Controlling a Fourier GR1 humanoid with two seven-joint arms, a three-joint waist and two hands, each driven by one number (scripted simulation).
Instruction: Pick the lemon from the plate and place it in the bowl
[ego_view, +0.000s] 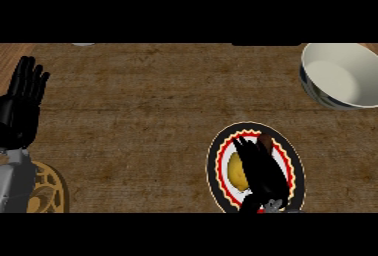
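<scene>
Lower right of frame: right hand (262, 170) over the plate (215, 167), which has a black rim with red and yellow trim. The fingers are straight and extended, pointing to the upper left, not curled. They lie across the right side of the lemon (236, 173). Lemon sits on the plate, its left part visible beside the fingers; contact cannot be confirmed.

Lower left corner: gold-patterned round item (50, 189), partly behind the left forearm.

Left edge, mid-height: left hand (22, 100) resting, open, fingers up.

Upper right: white bowl (334, 75) on the wooden counter (148, 100), well apart from the plate, with nothing visible inside.
</scene>
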